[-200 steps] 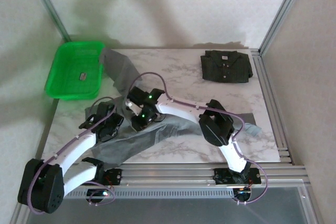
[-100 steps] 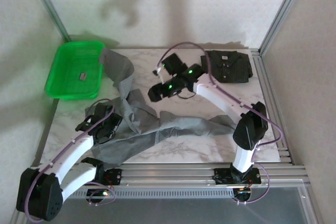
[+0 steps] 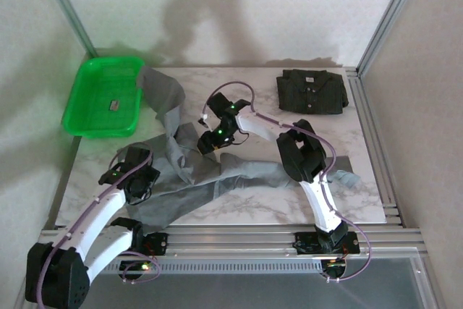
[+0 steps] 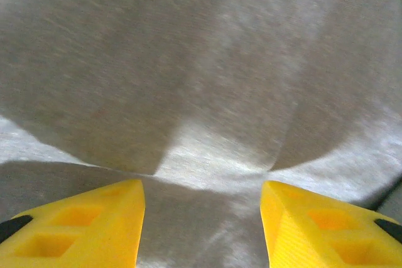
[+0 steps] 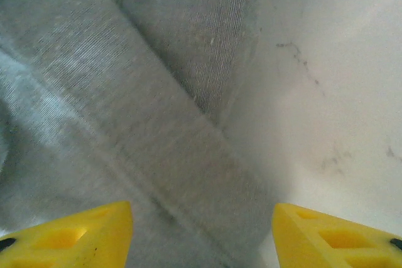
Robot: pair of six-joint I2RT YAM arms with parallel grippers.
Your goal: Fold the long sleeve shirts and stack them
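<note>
The grey long sleeve shirt [image 3: 239, 175] lies crumpled across the table, one part reaching back to the green tray. The charcoal long sleeve shirt [image 3: 311, 92] lies folded at the back right. My left gripper [image 3: 139, 179] hovers over the grey shirt's left part; in the left wrist view the left gripper [image 4: 201, 208] is open, with grey shirt [image 4: 207, 80] below and nothing between the fingers. My right gripper [image 3: 207, 142] is over the shirt's upper middle. In the right wrist view the right gripper [image 5: 202, 218] is open above a folded grey shirt edge [image 5: 163, 149] beside bare marble.
A green plastic tray [image 3: 87, 117] with a small dark item inside stands at the back left. Bare marble table [image 3: 239, 95] lies between the two shirts. Metal frame posts rise at the back corners, and a rail runs along the near edge.
The right arm swung to the back centre, then came down and left over the grey shirt's upper middle. The left gripper opened and pulled back slightly left. The grey cloth lies more bunched near the centre.
</note>
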